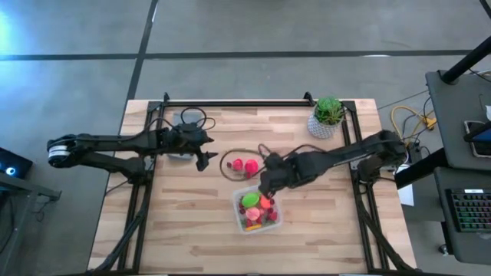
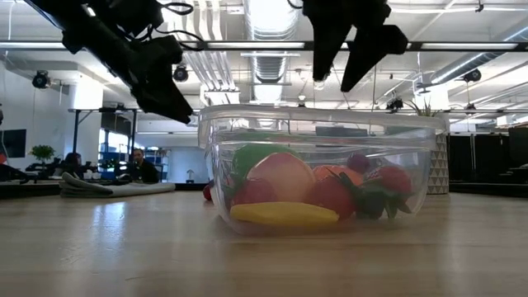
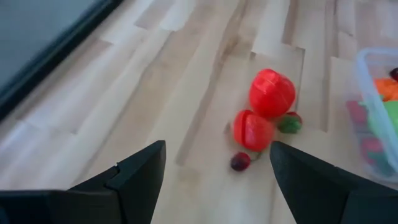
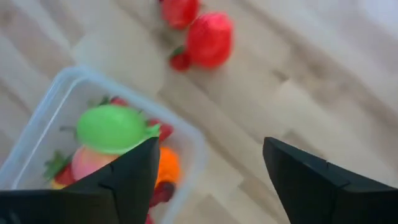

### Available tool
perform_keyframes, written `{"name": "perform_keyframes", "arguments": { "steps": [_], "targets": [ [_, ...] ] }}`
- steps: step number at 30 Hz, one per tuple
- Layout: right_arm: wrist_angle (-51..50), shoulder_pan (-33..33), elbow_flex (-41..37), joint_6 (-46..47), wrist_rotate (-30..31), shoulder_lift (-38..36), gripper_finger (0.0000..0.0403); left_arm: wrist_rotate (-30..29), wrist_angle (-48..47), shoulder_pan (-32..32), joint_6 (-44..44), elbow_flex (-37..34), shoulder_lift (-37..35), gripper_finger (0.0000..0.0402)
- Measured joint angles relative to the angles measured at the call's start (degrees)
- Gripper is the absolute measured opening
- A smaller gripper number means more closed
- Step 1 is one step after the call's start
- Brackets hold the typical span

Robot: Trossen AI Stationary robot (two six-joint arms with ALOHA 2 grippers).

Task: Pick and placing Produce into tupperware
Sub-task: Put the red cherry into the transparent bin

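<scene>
Right end effector (image 1: 266, 184), fingers wide and holding nothing, hovers above the tupperware (image 1: 258, 209) at mid-counter (image 1: 192, 238). Left end effector (image 1: 205, 158) waits wide too. Two red pieces (image 3: 264, 109) lie outside; the low and high views show a yellow piece (image 2: 285, 214) inside.

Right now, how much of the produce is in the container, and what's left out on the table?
Most is in: the clear container holds green, pink, orange and red pieces. The right gripper hangs just above its rim, fingers open and empty. The left gripper waits open, aimed at what remains: two red pieces, a small dark berry and a tiny green-and-red bit on the table.
</scene>
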Motion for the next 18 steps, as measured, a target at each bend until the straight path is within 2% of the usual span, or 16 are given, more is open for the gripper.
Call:
{"name": "perform_keyframes", "arguments": {
  "steps": [6, 9, 13, 18],
  "targets": [
    [-5.0, -3.7, 0.0, 0.0, 2.5, -4.1, 0.0273, -4.2, 1.3, 0.0, 3.7, -0.1, 2.1, 0.0274],
    [-5.6, -5.4, -0.3, 0.0, 3.0, -5.1, 0.0269, -1.7, 1.7, 0.2, 5.9, -0.3, 5.5, 0.0274],
    [-6.7, -7.0, -0.4, 0.0, 3.0, -5.2, 0.0267, 3.9, 4.0, 0.0, 13.2, -0.5, 12.2, 0.0274],
    [-6.8, -7.5, -0.6, 0.0, 2.9, -5.1, 0.0269, 4.5, 8.3, 0.0, 20.7, -0.1, 18.8, 0.0274]
  ]
}}
